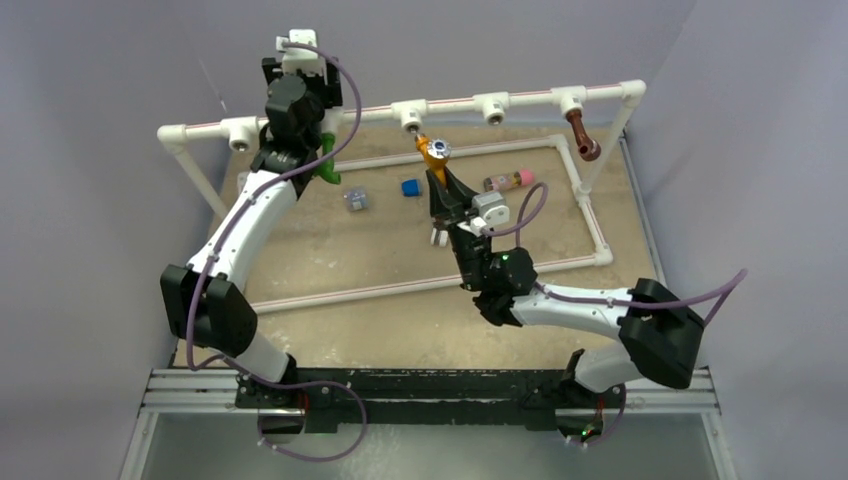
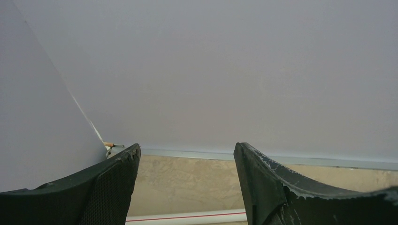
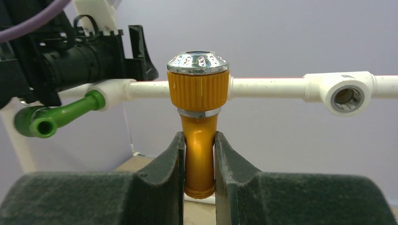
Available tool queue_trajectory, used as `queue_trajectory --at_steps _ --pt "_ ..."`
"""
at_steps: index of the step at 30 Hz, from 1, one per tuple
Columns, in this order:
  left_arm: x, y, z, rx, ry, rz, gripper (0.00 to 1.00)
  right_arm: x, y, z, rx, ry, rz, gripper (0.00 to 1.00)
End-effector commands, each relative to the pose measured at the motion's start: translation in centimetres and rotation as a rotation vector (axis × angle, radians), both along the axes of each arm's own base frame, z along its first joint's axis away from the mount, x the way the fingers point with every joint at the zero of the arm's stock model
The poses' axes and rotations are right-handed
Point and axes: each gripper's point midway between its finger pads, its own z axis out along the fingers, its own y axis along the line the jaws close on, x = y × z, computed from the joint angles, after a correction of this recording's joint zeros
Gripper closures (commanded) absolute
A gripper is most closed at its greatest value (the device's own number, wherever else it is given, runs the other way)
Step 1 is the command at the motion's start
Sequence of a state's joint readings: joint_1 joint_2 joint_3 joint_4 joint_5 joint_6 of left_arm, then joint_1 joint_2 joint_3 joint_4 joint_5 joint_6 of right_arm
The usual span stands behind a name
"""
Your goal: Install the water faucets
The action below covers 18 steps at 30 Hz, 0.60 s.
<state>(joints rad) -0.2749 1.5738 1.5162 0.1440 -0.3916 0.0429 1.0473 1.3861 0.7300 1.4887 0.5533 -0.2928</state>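
My right gripper (image 3: 199,138) is shut on the spout of the orange faucet (image 3: 199,89), whose chrome-capped knob faces the camera. In the top view this orange faucet (image 1: 435,152) reaches up to a white tee socket (image 1: 410,116) on the back rail, with the right gripper (image 1: 438,182) just below it. The green faucet (image 1: 325,160) hangs from the rail's left part and shows as a green faucet (image 3: 51,117) in the right wrist view. The dark brown faucet (image 1: 583,136) hangs from the right tee. My left gripper (image 2: 187,152) is open and empty, above the rail by the green faucet, facing the back wall.
An empty tee socket (image 1: 493,108) sits between the orange and brown faucets; another tee (image 1: 240,136) is at the far left. On the board inside the white pipe frame (image 1: 600,240) lie a blue cube (image 1: 410,187), a grey cube (image 1: 354,199) and a pink-and-brown cylinder (image 1: 508,181). Grey walls close in on three sides.
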Motion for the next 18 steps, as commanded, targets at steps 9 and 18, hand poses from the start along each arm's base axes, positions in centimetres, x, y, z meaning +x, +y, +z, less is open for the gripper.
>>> queue_trajectory --at_steps 9,18 --pt "-1.4 -0.5 -8.6 0.035 0.26 -0.052 0.28 1.5 -0.1 2.6 0.008 -0.051 -0.17 1.0" --pt "-1.8 -0.6 -10.2 0.007 0.285 -0.056 0.27 1.3 1.3 3.1 -0.005 -0.065 -0.191 1.0"
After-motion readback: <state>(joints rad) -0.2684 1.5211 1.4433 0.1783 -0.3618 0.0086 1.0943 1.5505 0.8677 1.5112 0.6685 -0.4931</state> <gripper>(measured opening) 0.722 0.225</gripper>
